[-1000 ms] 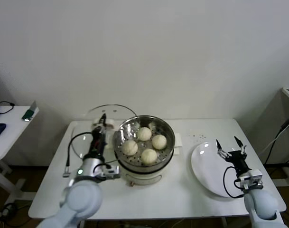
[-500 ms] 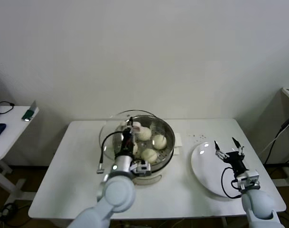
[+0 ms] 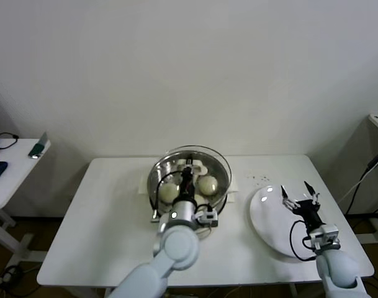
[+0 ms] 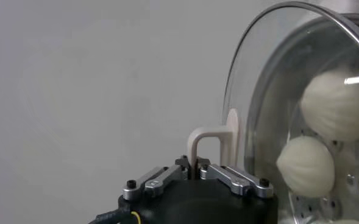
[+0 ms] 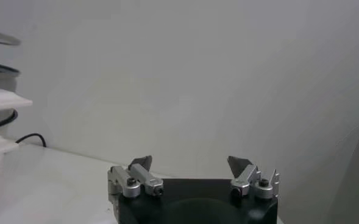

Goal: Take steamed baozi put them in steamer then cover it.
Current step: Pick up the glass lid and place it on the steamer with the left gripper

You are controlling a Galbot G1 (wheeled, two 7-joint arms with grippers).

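White table (image 3: 102, 217) against bare wall (image 3: 189, 74)

One steamer (image 3: 221, 186), one cover (image 3: 216, 160), one plate (image 3: 269, 220), two visible baozi (image 3: 208, 184)

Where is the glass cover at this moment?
In the head view the cover is at table centre, over the steamer and baozi, its white handle pinched in the left gripper; the white plate lies to its right.
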